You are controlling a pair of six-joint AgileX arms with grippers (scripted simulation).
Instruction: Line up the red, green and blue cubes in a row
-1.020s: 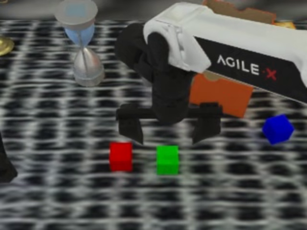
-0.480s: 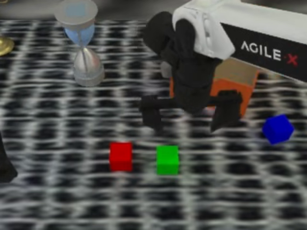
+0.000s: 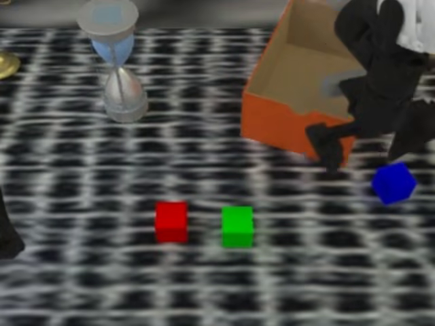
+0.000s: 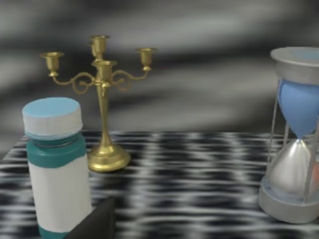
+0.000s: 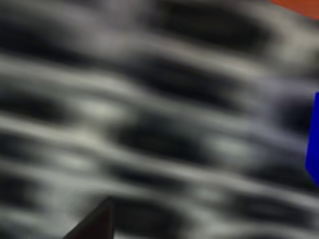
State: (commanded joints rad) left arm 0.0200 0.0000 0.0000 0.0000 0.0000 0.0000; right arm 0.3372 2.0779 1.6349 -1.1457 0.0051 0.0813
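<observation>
Right gripper (image 3: 370, 146) at table's right side, fingers spread wide, nothing between them. Blue cube (image 3: 393, 182) on table at about 5 o'clock from gripper, near, not touching. Red cube (image 3: 171, 221) and green cube (image 3: 237, 226) side by side, apart, at about 8 o'clock from gripper, well apart. Orange box (image 3: 285, 129) just beside left finger. Left arm at left edge; cannot tell its fingers.

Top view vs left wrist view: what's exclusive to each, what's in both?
Top view only: red cube beside green cube, blue cube apart toward the right, orange box, and the right gripper, open, by the box and above the blue cube. Left wrist view only: capped bottle. Both: hourglass, candelabra and the patterned table.
</observation>
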